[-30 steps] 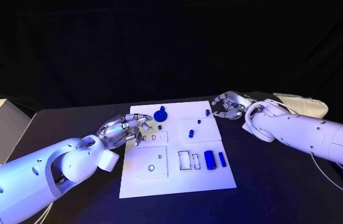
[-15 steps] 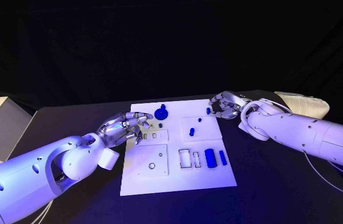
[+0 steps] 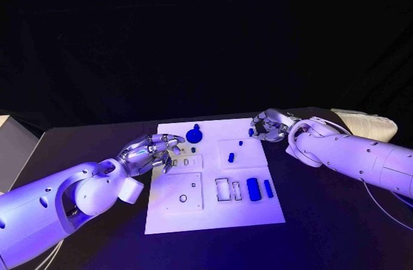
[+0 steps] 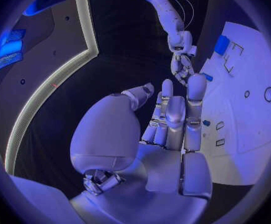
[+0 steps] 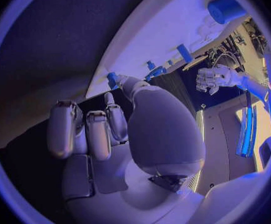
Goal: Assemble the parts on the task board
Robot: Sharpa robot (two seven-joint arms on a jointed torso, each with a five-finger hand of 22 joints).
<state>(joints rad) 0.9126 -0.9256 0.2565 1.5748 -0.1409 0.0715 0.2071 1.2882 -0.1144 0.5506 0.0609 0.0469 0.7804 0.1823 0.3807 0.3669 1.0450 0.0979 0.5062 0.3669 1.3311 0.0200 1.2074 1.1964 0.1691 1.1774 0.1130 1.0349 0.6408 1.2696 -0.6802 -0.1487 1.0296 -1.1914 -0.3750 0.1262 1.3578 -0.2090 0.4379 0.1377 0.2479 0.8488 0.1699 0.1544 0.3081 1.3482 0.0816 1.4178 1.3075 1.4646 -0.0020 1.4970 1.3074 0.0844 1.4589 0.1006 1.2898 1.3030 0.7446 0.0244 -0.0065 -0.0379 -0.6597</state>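
Head view shows the white board point(image 3: 210, 213) mid-table with a blue cylinder point(image 3: 253, 189) near right, the left hand point(image 3: 153, 152) at its left edge, fingers apart and empty, and the right hand point(image 3: 268, 126) at its far right corner, fingers curled, hold unclear.

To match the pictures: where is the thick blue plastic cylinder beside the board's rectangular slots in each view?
Head view: thick blue cylinder beside the slots, right side of the white task board.
Left wrist view: cylinder beside the slot outlines.
Right wrist view: cylinder lying on the board.
Shared landmark: the white task board.
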